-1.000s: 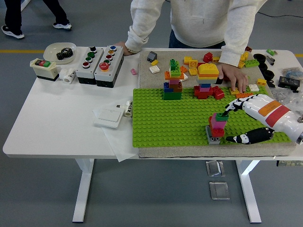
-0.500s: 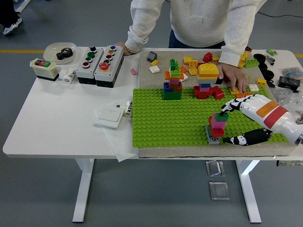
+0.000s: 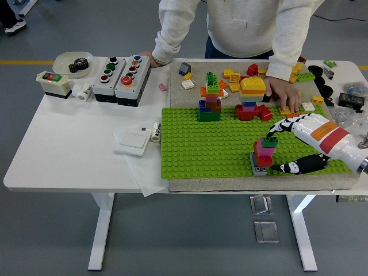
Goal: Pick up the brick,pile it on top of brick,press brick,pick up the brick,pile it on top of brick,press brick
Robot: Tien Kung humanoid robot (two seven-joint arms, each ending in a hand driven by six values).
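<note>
A small stack of bricks (image 3: 263,154) stands on the green baseplate (image 3: 207,146) near its front right: grey base, red and pink bricks, and a dark green brick (image 3: 269,140) on top. My right hand (image 3: 273,151) reaches in from the right. Its white fingertips (image 3: 275,130) lie on the top green brick. The black thumb (image 3: 290,167) stretches out low beside the stack's base, apart from the fingers. Two taller brick towers (image 3: 210,100) (image 3: 251,98) stand at the plate's far edge. My left arm is out of view.
A person stands at the far side, one hand (image 3: 284,95) resting among loose bricks (image 3: 233,77) behind the plate, the other by the button boxes (image 3: 122,75). A bowl (image 3: 72,62), a switch (image 3: 53,82) and a white plate switch (image 3: 133,140) lie at the left.
My right hand has hardly moved; the thumb has shifted slightly toward the stack's base. The person's hands stay where they were.
</note>
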